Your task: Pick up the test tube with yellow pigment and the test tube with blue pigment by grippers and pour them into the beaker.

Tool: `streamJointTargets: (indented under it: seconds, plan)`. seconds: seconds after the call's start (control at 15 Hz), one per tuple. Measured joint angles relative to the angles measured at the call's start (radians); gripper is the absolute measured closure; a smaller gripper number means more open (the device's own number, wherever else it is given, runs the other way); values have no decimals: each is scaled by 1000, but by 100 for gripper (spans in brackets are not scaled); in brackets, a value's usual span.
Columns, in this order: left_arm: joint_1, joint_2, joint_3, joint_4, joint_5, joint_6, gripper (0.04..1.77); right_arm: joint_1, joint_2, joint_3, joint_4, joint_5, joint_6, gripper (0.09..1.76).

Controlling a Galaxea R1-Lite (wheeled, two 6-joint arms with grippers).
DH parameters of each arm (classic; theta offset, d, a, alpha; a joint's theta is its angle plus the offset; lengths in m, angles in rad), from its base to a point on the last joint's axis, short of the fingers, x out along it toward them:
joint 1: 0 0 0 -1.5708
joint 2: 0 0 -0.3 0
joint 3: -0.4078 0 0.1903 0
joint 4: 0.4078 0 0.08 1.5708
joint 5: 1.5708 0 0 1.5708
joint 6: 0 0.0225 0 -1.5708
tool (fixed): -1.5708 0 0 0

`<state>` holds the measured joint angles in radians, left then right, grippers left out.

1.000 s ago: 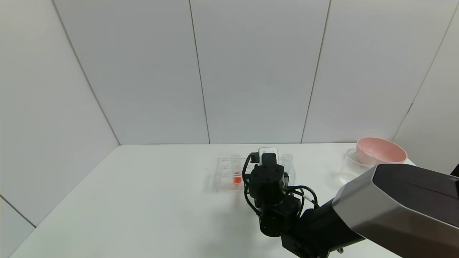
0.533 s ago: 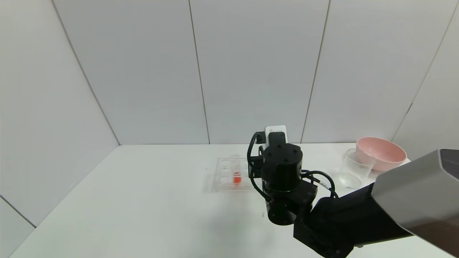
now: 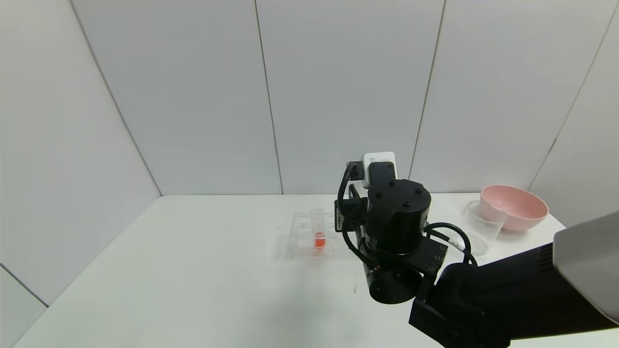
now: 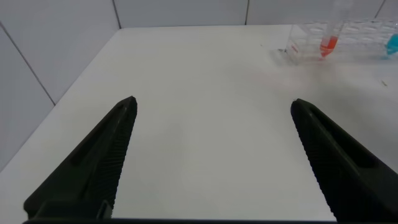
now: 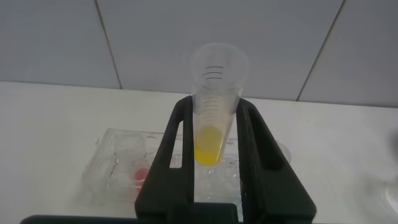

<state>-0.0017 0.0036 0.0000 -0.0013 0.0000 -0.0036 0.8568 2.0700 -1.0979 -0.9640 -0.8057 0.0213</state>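
The right claw (image 5: 214, 155) is clenched around the test tube with yellow pigment (image 5: 214, 106), held upright with yellow liquid in its bottom. Over the last second this arm has risen, lifting the tube clear of the tube rack (image 3: 302, 237), which now sits below and beyond the claw on the white surface (image 3: 193, 270). The red tube (image 3: 318, 229) remains in the rack. The beaker (image 3: 481, 227) stands well to the claw's right, beside a pink bowl (image 3: 513, 207). Carrying the tube there looks next. The left claw (image 4: 211, 155) hangs released, well apart; the test tube with blue pigment (image 4: 392, 43) is just visible at the rack's far end.
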Motion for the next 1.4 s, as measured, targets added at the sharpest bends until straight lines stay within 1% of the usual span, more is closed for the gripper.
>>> streamJointTargets:
  seconds: [0.2, 0.27, 0.33, 0.47, 0.6, 0.67, 0.73, 0.87, 1.0, 1.13, 1.27, 1.4]
  plan:
    - [0, 0, 0, 0, 0, 0, 5, 3, -28, 30, 5, 4, -15, 137]
    - [0, 0, 0, 0, 0, 0, 5, 3, -44, 46, 6, 17, -18, 137]
    - [0, 0, 0, 1, 0, 0, 5, -2, -65, 73, 8, 51, -19, 137]
    - [0, 0, 0, 0, 0, 0, 5, -20, -123, 145, 10, 150, -20, 137]
    - [0, 0, 0, 0, 0, 0, 5, -62, -203, 230, 21, 264, -24, 137]
    - [0, 0, 0, 0, 0, 0, 5, -93, -247, 270, 39, 333, -25, 137]
    - [0, 0, 0, 0, 0, 0, 5, -131, -300, 311, 70, 426, -26, 137]
    - [0, 0, 0, 0, 0, 0, 5, -232, -410, 372, 166, 633, -29, 137]
    - [0, 0, 0, 0, 0, 0, 5, -380, -527, 401, 324, 893, -34, 137]
    - [0, 0, 0, 0, 0, 0, 5, -552, -624, 408, 456, 1141, -70, 137]
    - [0, 0, 0, 0, 0, 0, 5, -727, -684, 408, 532, 1332, -155, 137]
    - [0, 0, 0, 0, 0, 0, 5, -868, -703, 408, 583, 1448, -261, 137]
